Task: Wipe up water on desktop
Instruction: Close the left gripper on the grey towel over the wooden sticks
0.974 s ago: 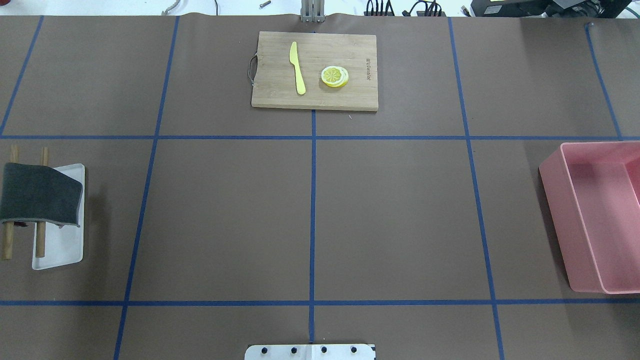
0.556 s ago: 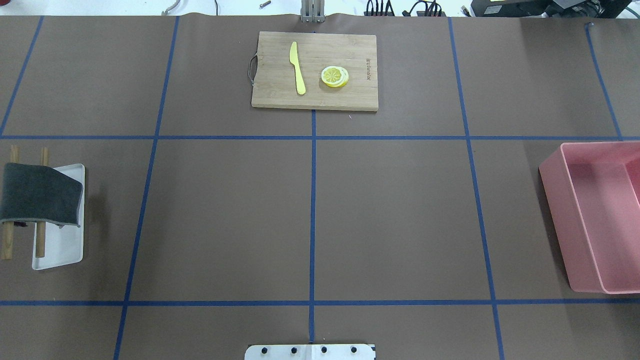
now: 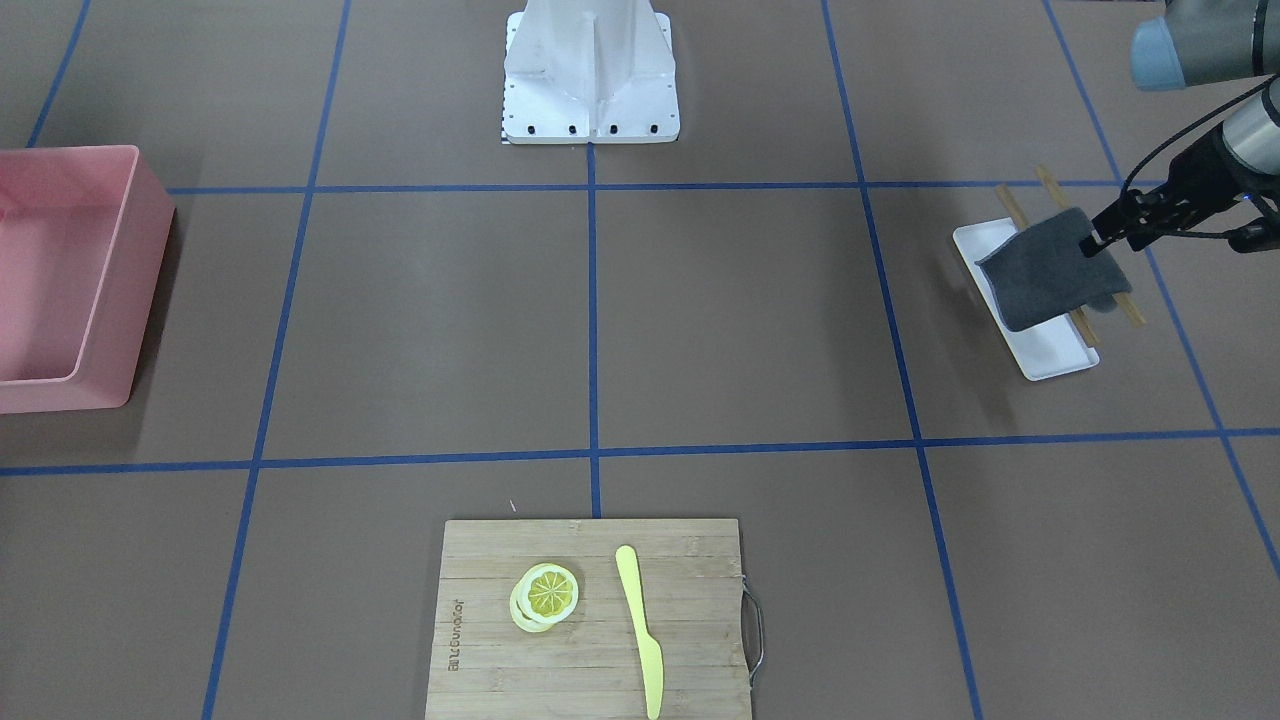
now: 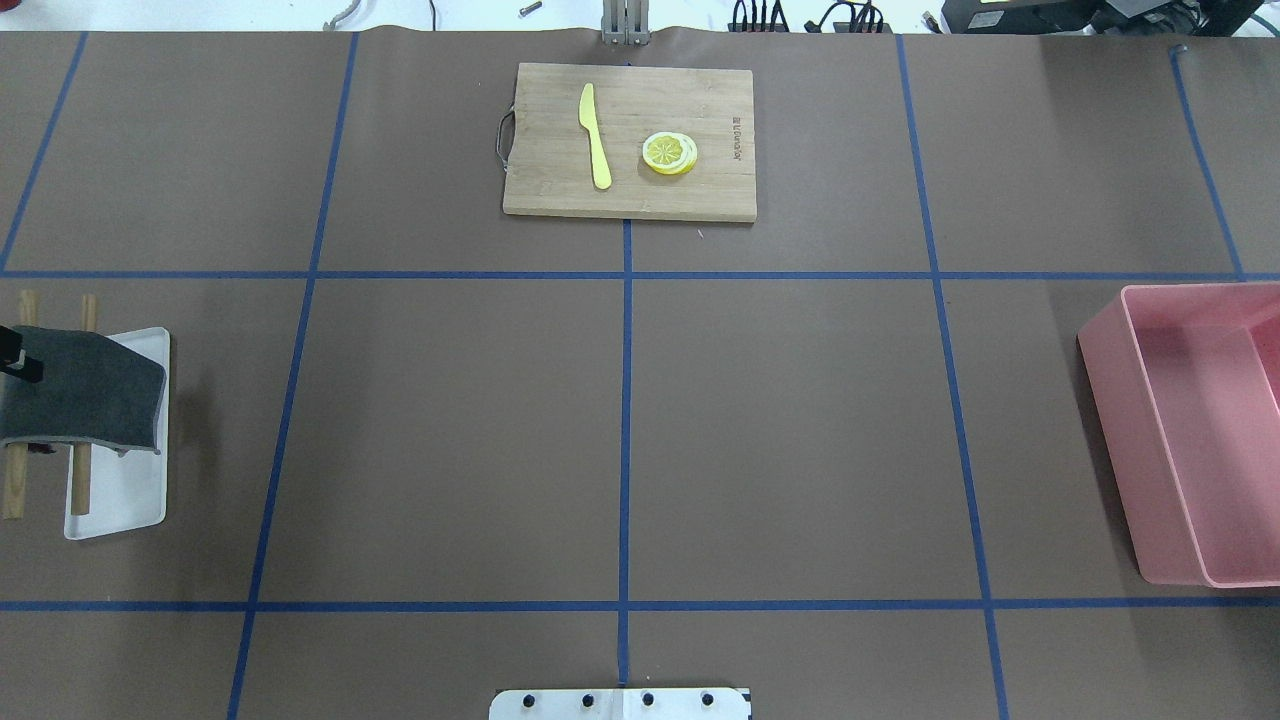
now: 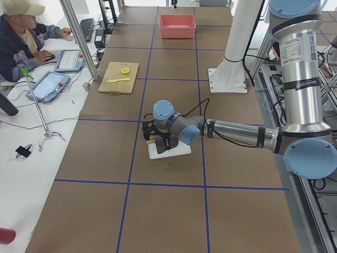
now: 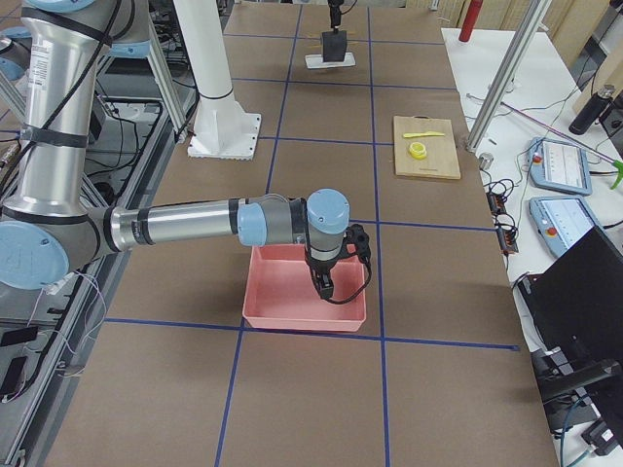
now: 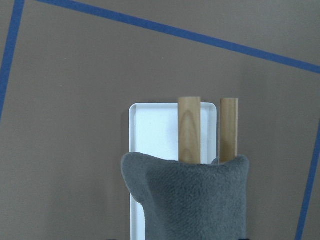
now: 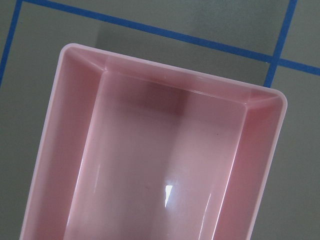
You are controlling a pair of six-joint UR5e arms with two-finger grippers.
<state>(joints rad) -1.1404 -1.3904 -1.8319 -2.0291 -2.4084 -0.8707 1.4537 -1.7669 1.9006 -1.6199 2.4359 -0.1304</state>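
The brown desktop (image 4: 450, 430) with blue tape lines shows no wet patch that I can make out. A grey cloth (image 3: 1045, 280) hangs over two wooden rods (image 4: 80, 480) above a white tray (image 4: 120, 500) at the far left edge; it also fills the bottom of the left wrist view (image 7: 195, 200). My left gripper (image 3: 1098, 243) is open at the cloth's outer edge, and its tip just enters the overhead view (image 4: 18, 362). My right gripper (image 6: 326, 284) hangs over the pink bin (image 4: 1105, 370); I cannot tell whether it is open or shut.
A bamboo cutting board (image 4: 560, 190) with a yellow knife (image 4: 595, 140) and lemon slices (image 4: 669, 152) lies at the far middle. The foot of a white post (image 4: 620, 703) is at the near middle. The pink bin holds nothing in the right wrist view (image 8: 165, 70).
My left gripper's tip has come into the overhead view at the left edge, over the grey cloth. The cloth, rods and tray have not moved.
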